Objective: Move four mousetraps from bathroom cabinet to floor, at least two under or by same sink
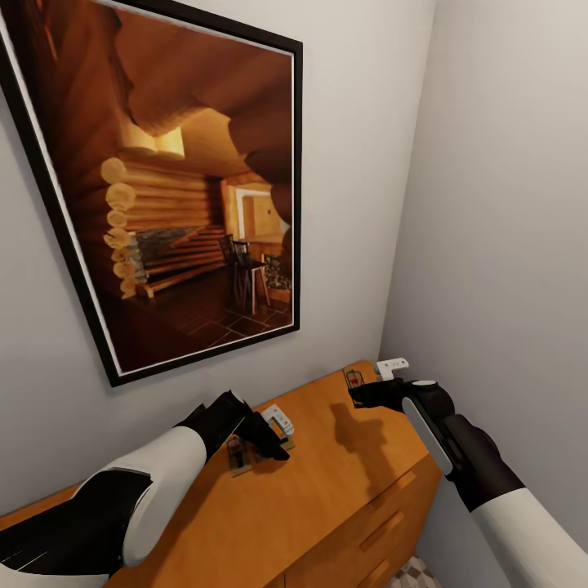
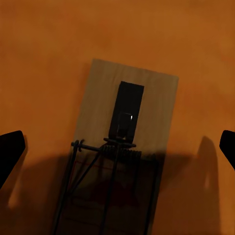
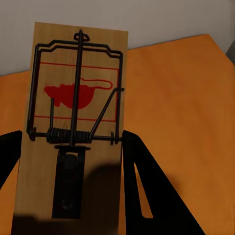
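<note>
A pale wall corner with a large black-framed picture (image 1: 163, 188) of a log-cabin interior rises behind the orange-brown cabinet (image 1: 327, 498), whose flat top carries the task's things; a sliver of patterned bathroom floor (image 1: 412, 574) shows at the cabinet's foot. One mousetrap (image 1: 239, 455) lies flat near the back edge of the top, about midway along what is visible, and the left gripper (image 1: 265, 441) hangs right over it. In the left wrist view that board (image 2: 122, 147) lies flat on the wood between two dark fingertips (image 2: 10, 152) set well apart, so the left hand is spread and grasping nothing. At the far right corner of the top, by the side wall, the right gripper (image 1: 365, 394) meets a second mousetrap (image 1: 354, 378). The right wrist view shows this trap (image 3: 73, 122), red mark and wire spring plain, lifted against the wall with dark fingers (image 3: 142, 186) at both long edges, so I judge it clamped. The step in hand looks like pickup: one trap taken, one about to be. Next the left hand must descend squarely and close on the board's long edges, clear of the wire, before both go to the floor by the sink.
</note>
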Controlling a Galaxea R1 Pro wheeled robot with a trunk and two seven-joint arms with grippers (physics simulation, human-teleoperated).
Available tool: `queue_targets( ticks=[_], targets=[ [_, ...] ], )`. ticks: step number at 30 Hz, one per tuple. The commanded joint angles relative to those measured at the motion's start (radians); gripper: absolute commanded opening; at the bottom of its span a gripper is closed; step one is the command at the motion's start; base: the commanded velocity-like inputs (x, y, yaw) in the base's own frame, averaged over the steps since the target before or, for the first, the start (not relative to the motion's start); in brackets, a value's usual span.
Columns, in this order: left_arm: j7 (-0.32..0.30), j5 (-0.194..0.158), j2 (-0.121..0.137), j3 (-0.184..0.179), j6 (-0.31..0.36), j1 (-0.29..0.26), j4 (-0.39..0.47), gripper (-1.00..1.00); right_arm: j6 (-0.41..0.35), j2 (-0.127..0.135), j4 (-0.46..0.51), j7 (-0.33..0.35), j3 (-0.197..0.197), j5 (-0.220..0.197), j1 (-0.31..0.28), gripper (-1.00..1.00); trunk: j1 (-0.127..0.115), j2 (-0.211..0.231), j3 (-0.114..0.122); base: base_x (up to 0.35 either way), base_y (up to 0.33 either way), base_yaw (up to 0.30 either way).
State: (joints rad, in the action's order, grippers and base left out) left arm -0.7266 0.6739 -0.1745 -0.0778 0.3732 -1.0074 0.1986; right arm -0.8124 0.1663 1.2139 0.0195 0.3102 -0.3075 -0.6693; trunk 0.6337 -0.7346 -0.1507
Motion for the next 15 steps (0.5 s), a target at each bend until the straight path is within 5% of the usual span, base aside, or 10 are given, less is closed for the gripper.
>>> queue_targets(
  ticks=[1,8,15],
  targets=[
    [-0.004,-0.002,0.0,-0.005,0.008,0.0,0.002,1.0,-0.004,0.001,0.001,0.002,0.001,-0.001,-0.001,-1.0,0.0,-0.001,-0.002,0.0,0.0,0.0],
    [-0.004,-0.002,0.0,-0.005,0.008,0.0,0.002,1.0,-0.004,0.001,0.001,0.002,0.001,-0.001,-0.001,-1.0,0.027,-0.05,-0.024,0.0,0.0,0.0],
    [-0.005,-0.002,0.0,-0.006,0.008,0.0,0.002,1.0,-0.005,0.001,0.001,0.002,0.001,-0.001,-0.001,-1.0,0.027,-0.05,-0.024,0.0,0.0,0.0]
  ],
)
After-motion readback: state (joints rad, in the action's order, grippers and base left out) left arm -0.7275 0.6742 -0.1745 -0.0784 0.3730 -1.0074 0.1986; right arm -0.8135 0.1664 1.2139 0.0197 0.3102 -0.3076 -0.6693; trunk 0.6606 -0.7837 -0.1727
